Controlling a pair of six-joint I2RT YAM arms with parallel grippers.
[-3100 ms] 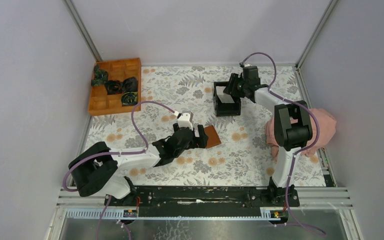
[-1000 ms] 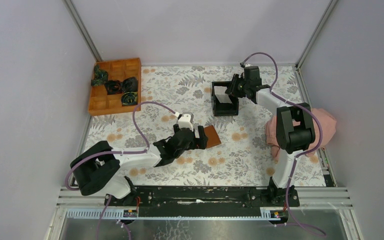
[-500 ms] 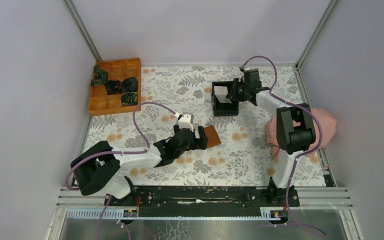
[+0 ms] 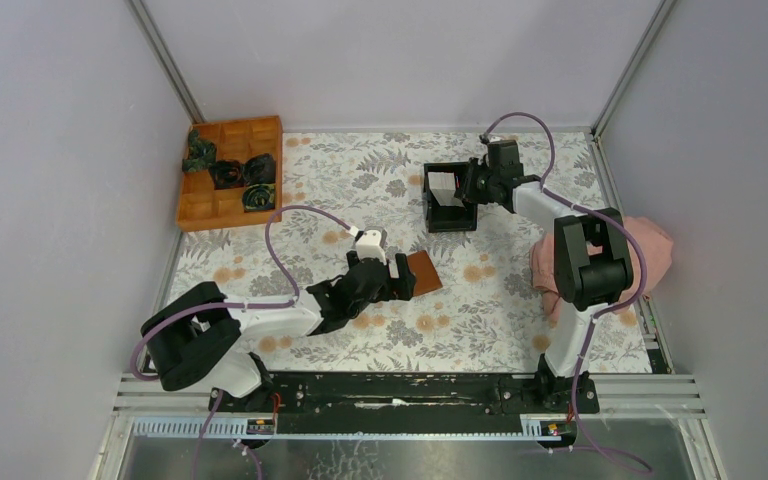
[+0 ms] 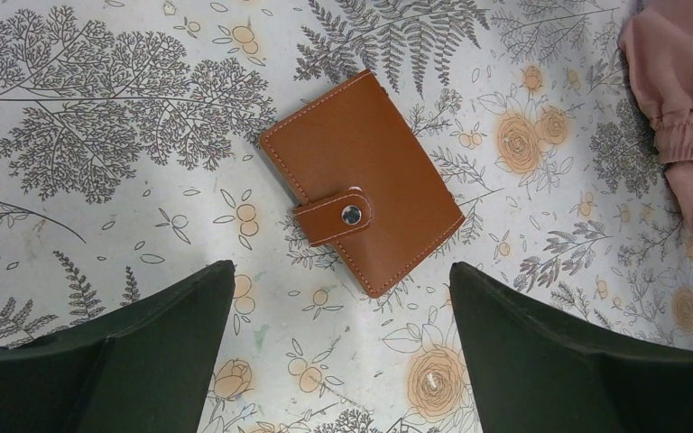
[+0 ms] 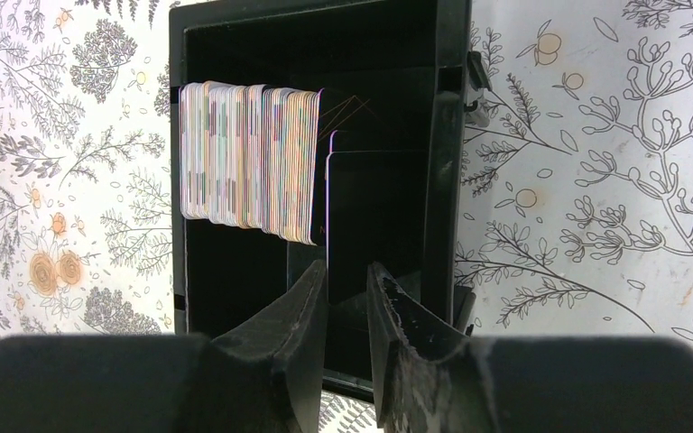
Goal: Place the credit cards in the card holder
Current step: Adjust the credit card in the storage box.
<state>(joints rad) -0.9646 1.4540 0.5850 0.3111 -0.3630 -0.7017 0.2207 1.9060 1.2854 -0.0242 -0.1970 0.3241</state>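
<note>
On the floral cloth point(image 4: 360, 180), the right gripper point(image 6: 347, 298) reaches into the rigid black box point(image 6: 451, 135), fingers nearly together about a dark card point(image 6: 379, 216); grip unconfirmed. Left gripper point(image 5: 340, 271) hovers over the holder point(image 5: 361, 189) at mid-table, fingers spread wide, apparently to straddle it: flat stitched tan leather, snap-strap shut. Thin glossy cards point(image 6: 248, 162) stand on edge, stacked in the box.

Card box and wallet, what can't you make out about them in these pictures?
- Wallet: snapped shut in the left wrist view, so its inside is hidden; the left hand covers its edge from above.
- Cards: edge-on in the box, right wrist view; faces and count unreadable.
- Right hand: whether it pinches the dark card is unclear; the fingers hide the contact.
</note>
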